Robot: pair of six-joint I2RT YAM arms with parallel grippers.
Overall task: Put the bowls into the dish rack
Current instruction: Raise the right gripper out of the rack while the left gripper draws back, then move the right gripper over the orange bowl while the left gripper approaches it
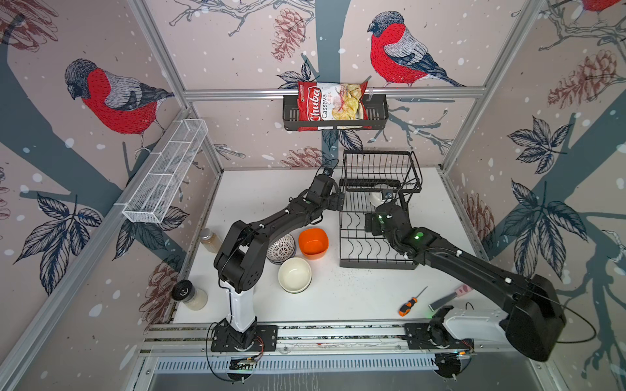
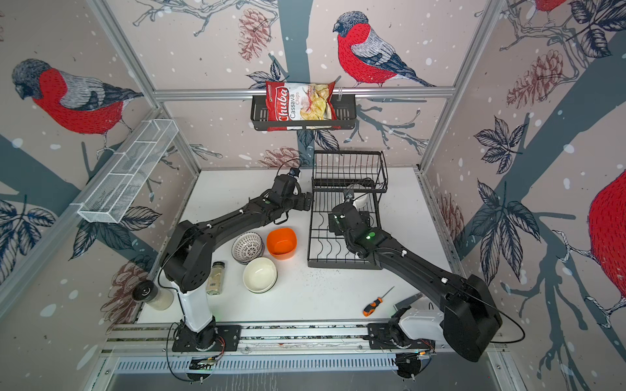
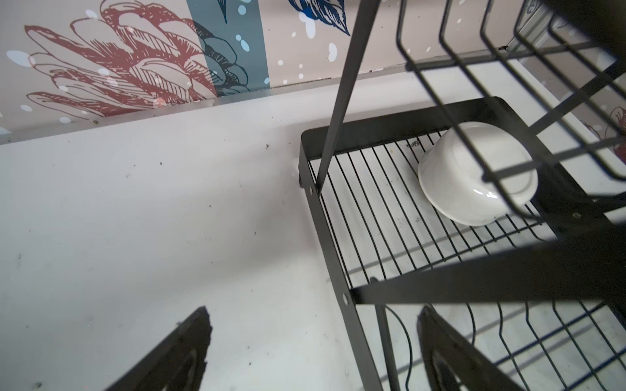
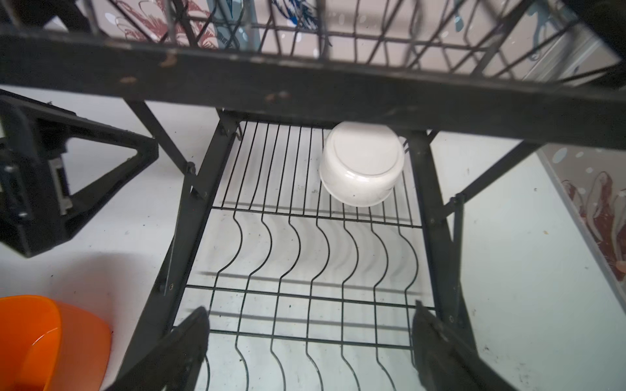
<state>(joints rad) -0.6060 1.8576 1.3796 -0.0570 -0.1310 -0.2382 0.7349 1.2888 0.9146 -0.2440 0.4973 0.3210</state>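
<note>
- Four bowls: white bowl (image 4: pixel 362 166) upside down on the one dish rack's (image 1: pixel 376 264) lower tier; orange bowl (image 1: pixel 313 243), patterned bowl (image 1: pixel 281 249) and cream bowl (image 1: pixel 294 275) on the table (image 1: pixel 355 292) beside it.
- Two grippers: left gripper (image 3: pixel 315 338) and right gripper (image 4: pixel 310 309), jaws wide apart, holding nothing.

The dish rack (image 4: pixel 305 84) is black painted metal with a matt finish. Its wide bar is scuffed and chipped in spots, and its wires are thin and smooth. The white bowl (image 4: pixel 362 166) is glazed ceramic, glossy with bright highlights. The orange bowl (image 4: pixel 40 338) looks like smooth plastic with a soft sheen. The bench (image 3: pixel 135 220) is white, smooth and matt, flecked with dark specks. The chip bag (image 1: pixel 330 105) is shiny, crinkled film.
</note>
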